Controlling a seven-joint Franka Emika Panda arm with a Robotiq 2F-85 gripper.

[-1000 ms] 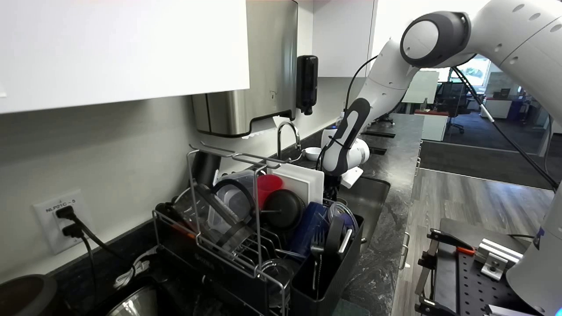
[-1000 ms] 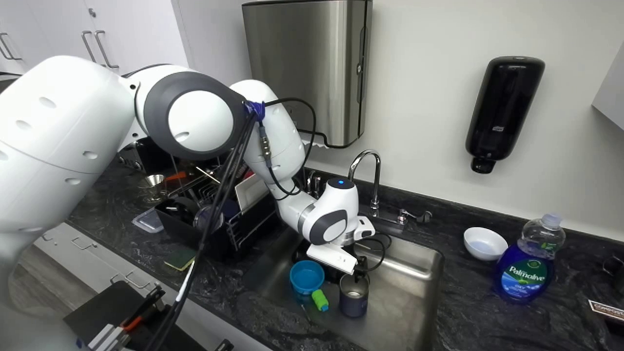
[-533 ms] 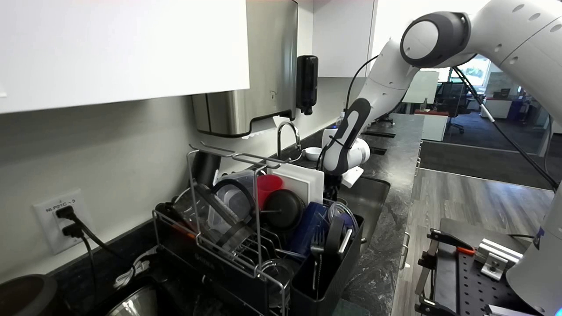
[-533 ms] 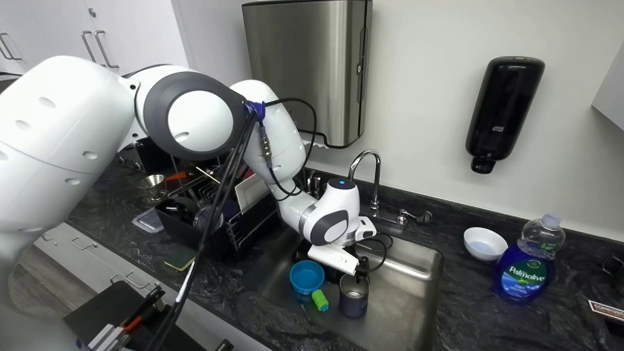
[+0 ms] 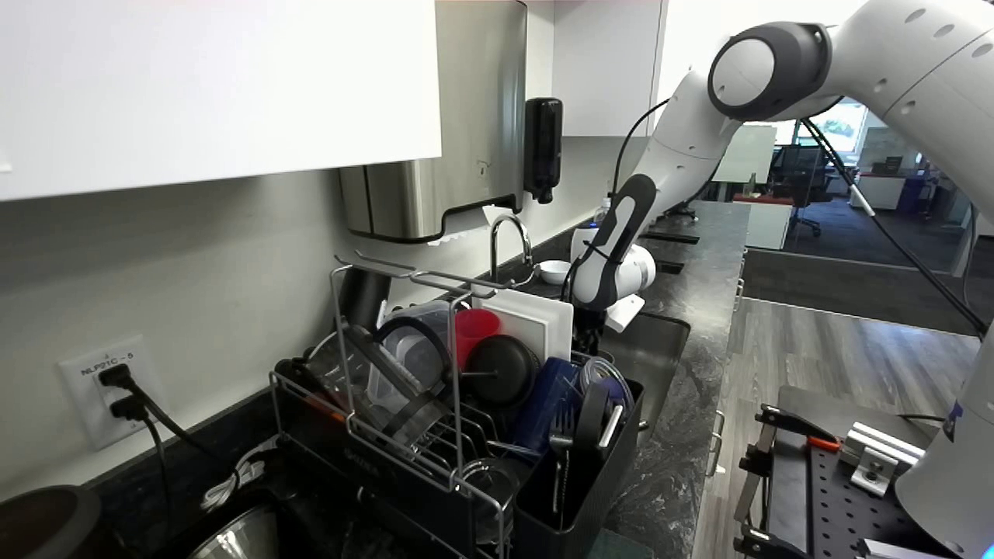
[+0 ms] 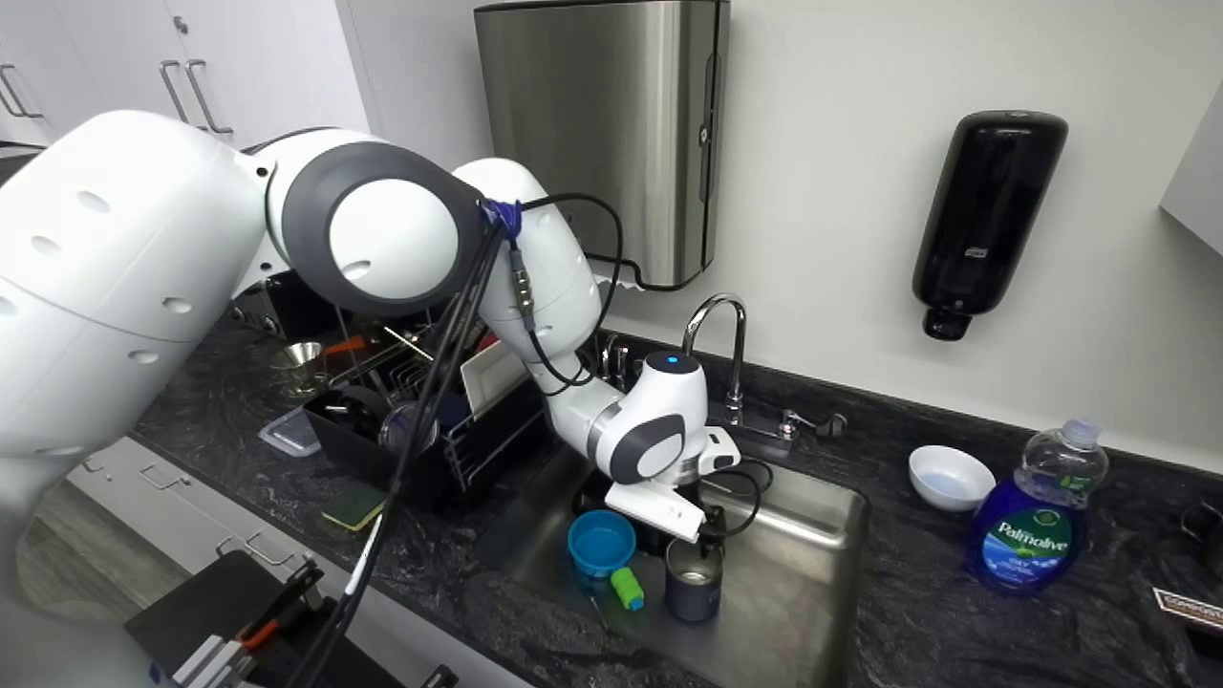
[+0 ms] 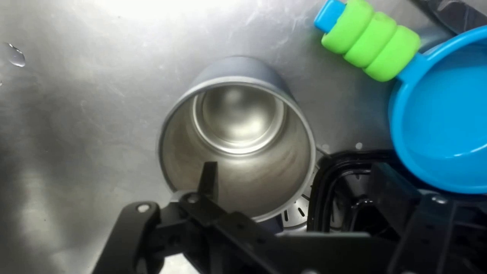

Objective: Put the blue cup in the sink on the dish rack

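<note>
The blue cup (image 6: pixel 693 591), a dark navy tumbler with a steel inside, stands upright in the sink (image 6: pixel 779 612). The wrist view looks down into the cup (image 7: pixel 236 171). My gripper (image 7: pixel 298 175) is open there. One fingertip overlaps the cup's opening; I cannot tell whether it is inside the rim. The other finger is over a black container. A dark blue piece shows under the rim between the fingers. In an exterior view the gripper (image 6: pixel 709 527) is at the cup's back rim. The dish rack (image 5: pixel 423 497), full of dishes, also shows in an exterior view (image 6: pixel 502 444).
A bright blue pan (image 7: pixel 449 114) with a green-wrapped handle and a black container (image 7: pixel 323 194) lie in the sink beside the cup. The faucet (image 6: pixel 736 354) rises behind. A white bowl (image 6: pixel 951 478) and soap bottle (image 6: pixel 1027 535) stand on the counter.
My gripper has shifted very slightly right and down in an exterior view. The cup has not moved.
</note>
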